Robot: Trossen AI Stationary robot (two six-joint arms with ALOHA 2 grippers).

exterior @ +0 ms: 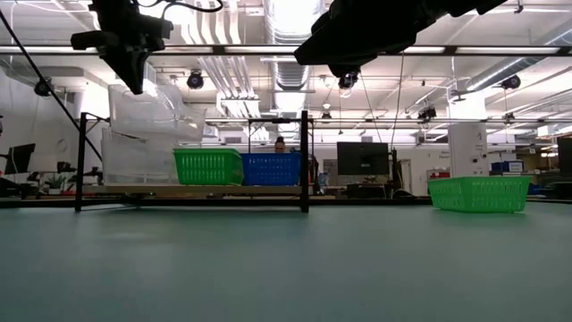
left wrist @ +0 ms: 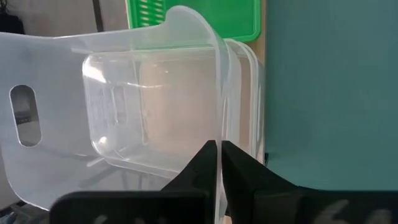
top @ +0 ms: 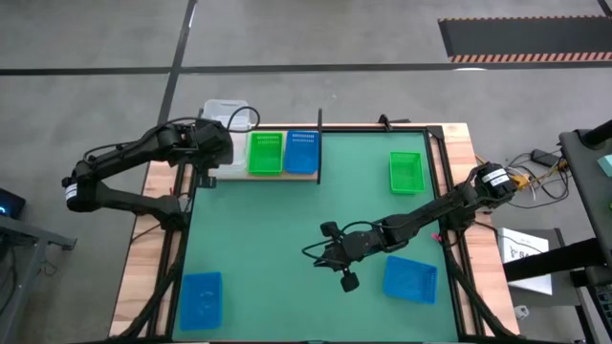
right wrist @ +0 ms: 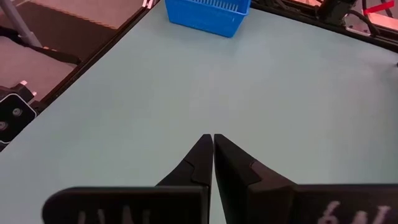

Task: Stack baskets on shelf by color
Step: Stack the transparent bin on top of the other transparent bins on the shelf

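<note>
Left gripper (left wrist: 217, 155) pinching rim of clear basket (left wrist: 124, 118), held tilted above clear stack at shelf (top: 298, 175) left end, green basket (top: 265, 153) beside; drop lies straight below. Right gripper (right wrist: 212, 149) pressed together, empty, over mat, blue basket (right wrist: 207, 14) ahead

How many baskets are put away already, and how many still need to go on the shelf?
One green basket and one blue basket sit side by side on the shelf. The left gripper is shut on a clear basket over the shelf's clear stack. Still on the mat: a green basket and two blue baskets. The right gripper is shut, empty.
</note>
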